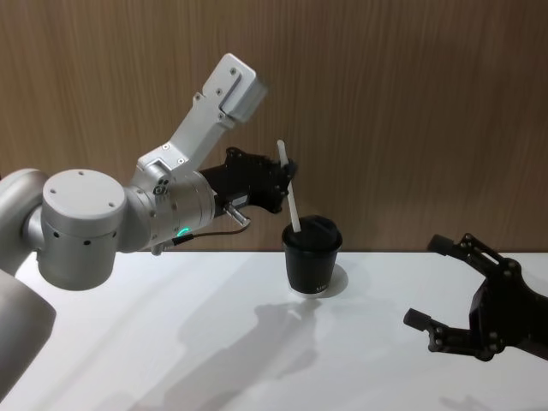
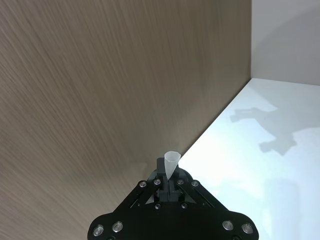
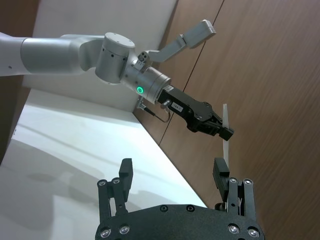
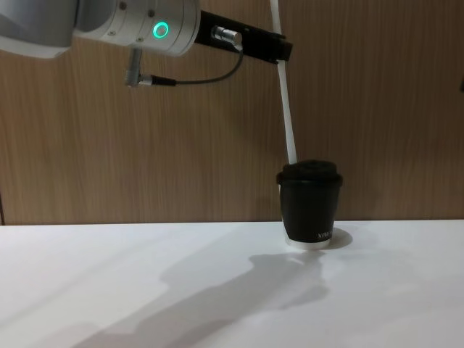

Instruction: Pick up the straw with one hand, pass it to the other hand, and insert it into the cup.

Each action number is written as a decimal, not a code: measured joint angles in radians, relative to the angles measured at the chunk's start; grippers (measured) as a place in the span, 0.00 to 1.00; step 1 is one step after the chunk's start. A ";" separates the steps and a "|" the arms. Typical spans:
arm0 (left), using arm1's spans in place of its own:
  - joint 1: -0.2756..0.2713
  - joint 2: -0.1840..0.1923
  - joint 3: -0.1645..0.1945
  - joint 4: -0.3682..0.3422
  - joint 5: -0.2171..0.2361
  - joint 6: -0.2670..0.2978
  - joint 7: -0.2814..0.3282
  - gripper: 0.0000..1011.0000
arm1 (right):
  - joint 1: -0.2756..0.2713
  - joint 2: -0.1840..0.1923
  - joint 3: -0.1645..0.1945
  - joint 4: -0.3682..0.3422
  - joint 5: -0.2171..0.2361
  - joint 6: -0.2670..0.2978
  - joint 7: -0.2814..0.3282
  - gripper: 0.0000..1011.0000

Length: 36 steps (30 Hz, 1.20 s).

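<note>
- The straw (image 1: 290, 188) is gripped near its upper end by the left gripper (image 1: 287, 181), whose fingers are closed on it; a short piece of straw is seen sticking out above the fingertips.
- In the head view the left gripper is held in the air at about 11 o'clock from the cup (image 1: 312, 255), above the back edge of the white table (image 1: 171, 342), in front of the wood-grain wall (image 1: 411, 103).
- The straw is tilted slightly, its top leaning away from the cup toward 11 o'clock, and its lower end is met by the lid of the cup at the lid's left side.
- In the chest view the straw (image 4: 287, 101) is seen running from the gripper down to the top of the cup (image 4: 310, 203); whether the tip has passed through the lid or merely rests at it cannot be told from here.
- The cup is stood upright on the table near the wall, its white base rim on the surface.
- In the left wrist view the cut end of the straw (image 2: 171, 162) is seen pinched between the closed fingers.
- A green ring light (image 4: 159, 30) is lit on the silver wrist of the left arm, and a thin dark cable (image 4: 196, 78) is looped below it.
- The right gripper (image 1: 441, 287) is held in the air at about 4 o'clock from the cup, well apart from it, its fingers spread wide with nothing between them.
- In the right wrist view the spread fingers (image 3: 125, 172) are seen in front, with the left gripper (image 3: 226, 133) and the straw (image 3: 226, 135) farther off.
</note>
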 joint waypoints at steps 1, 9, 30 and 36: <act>0.000 -0.001 0.000 0.002 0.001 -0.001 -0.001 0.01 | 0.000 0.000 0.000 0.000 0.000 0.000 0.000 0.99; -0.002 -0.012 -0.003 0.022 0.003 -0.008 -0.012 0.01 | 0.000 0.000 0.000 0.000 0.000 0.000 0.000 0.99; 0.003 -0.031 -0.017 0.041 0.013 -0.008 -0.018 0.01 | 0.000 0.000 0.000 0.000 0.000 0.000 0.000 0.99; 0.005 -0.030 -0.022 0.034 0.021 0.008 -0.012 0.01 | 0.000 0.000 0.000 0.000 0.000 0.000 0.000 0.99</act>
